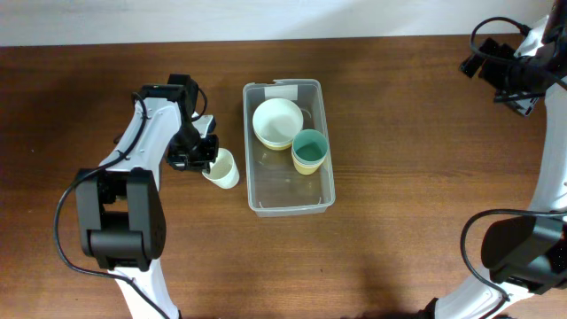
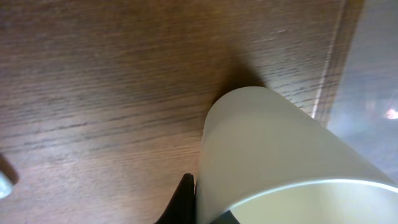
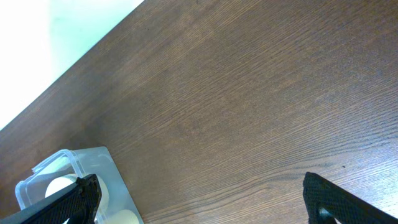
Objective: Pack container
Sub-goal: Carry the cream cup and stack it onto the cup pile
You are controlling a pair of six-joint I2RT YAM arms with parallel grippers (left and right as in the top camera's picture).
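The clear plastic container (image 1: 321, 190) lies at the table's middle, with a small white label at its far rim. Inside sit a pale yellow bowl (image 1: 277, 121) and a teal cup (image 1: 310, 149). My left gripper (image 1: 197, 158) is shut on the rim of a pale yellow cup (image 1: 222, 170), which leans just left of the container. In the left wrist view the cup (image 2: 273, 155) fills the lower right, one black finger pressed on its outer wall, the container's wall (image 2: 367, 68) behind it. My right gripper (image 3: 199, 205) is open and empty, high at the far right; the container's corner (image 3: 68, 163) shows at its lower left.
The dark wood table (image 1: 399, 266) stretches all round the container. A white wall strip runs along the table's far edge (image 1: 266, 18). The arm bases stand at the near left (image 1: 120, 230) and near right (image 1: 518, 252).
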